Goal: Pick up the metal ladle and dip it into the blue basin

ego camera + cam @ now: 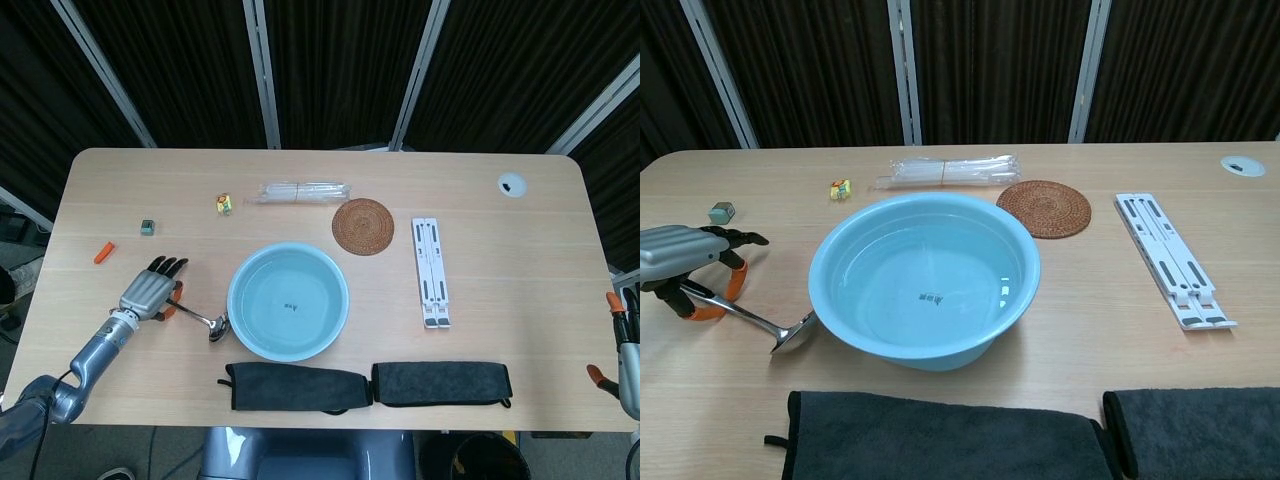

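The left hand [685, 262] is cut off at the chest view's left edge; its fingers are closed around the handle of the ladle [760, 321], whose handle end is hidden under the hand. The ladle's bowl is seen low beside the basin [925, 280], seemingly touching its left wall. Only the head view shows an orange scrap [103, 252] at far left and two dark cloths [297, 387] in full; one ladle and one basin are counted. The right hand [626, 355] is cropped at the head view's right edge, so its grasp cannot be told.
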Tool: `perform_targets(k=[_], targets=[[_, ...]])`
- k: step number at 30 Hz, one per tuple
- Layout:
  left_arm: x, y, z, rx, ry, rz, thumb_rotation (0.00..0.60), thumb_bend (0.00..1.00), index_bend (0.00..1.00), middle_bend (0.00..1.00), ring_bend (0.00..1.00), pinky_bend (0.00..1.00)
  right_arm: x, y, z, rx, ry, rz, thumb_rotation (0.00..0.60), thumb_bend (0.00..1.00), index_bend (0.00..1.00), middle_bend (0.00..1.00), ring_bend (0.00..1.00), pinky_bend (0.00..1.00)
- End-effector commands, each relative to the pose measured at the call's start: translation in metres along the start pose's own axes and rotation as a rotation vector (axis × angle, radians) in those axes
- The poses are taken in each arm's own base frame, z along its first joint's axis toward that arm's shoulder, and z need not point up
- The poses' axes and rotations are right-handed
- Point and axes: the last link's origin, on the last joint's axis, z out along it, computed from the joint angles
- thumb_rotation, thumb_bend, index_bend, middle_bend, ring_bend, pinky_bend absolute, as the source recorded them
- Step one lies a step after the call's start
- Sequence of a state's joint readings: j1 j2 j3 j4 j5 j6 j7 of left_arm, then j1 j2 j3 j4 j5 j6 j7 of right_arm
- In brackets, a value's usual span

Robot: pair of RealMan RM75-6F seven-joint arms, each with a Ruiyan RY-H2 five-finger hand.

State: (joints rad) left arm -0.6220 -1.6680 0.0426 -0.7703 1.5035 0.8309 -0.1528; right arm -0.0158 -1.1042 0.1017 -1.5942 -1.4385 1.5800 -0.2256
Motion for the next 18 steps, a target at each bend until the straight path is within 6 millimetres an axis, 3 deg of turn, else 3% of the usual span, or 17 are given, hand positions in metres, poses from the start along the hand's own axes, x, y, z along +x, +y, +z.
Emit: perform_targets(k=[1, 6, 12, 18], targets=[[0.003, 0.000, -0.007, -0.015, 0.017, -0.004, 0.600, 0.55, 0.58, 0.00, 0.00, 0.00, 0.000, 0.000, 0.000, 0.003, -0.001, 0.000, 0.600, 0.00, 0.00, 0.00, 0.00, 0.00], [0.010, 0.000, -0.025, -0.048, 0.057, -0.011, 0.600, 0.56, 0.60, 0.00, 0.00, 0.00, 0.000, -0.001, -0.001, 0.011, -0.003, 0.005, 0.600, 0.00, 0.00, 0.00, 0.00, 0.00], [0.025, 0.002, -0.064, -0.102, 0.118, -0.016, 0.600, 0.56, 0.62, 0.00, 0.00, 0.00, 0.002, -0.002, -0.005, 0.025, 0.002, 0.014, 0.600, 0.00, 0.00, 0.00, 0.00, 0.00], [0.033, 0.004, -0.089, -0.123, 0.138, -0.015, 0.600, 0.56, 0.63, 0.00, 0.00, 0.00, 0.004, -0.002, -0.007, 0.029, 0.010, 0.021, 0.600, 0.00, 0.00, 0.00, 0.00, 0.00]])
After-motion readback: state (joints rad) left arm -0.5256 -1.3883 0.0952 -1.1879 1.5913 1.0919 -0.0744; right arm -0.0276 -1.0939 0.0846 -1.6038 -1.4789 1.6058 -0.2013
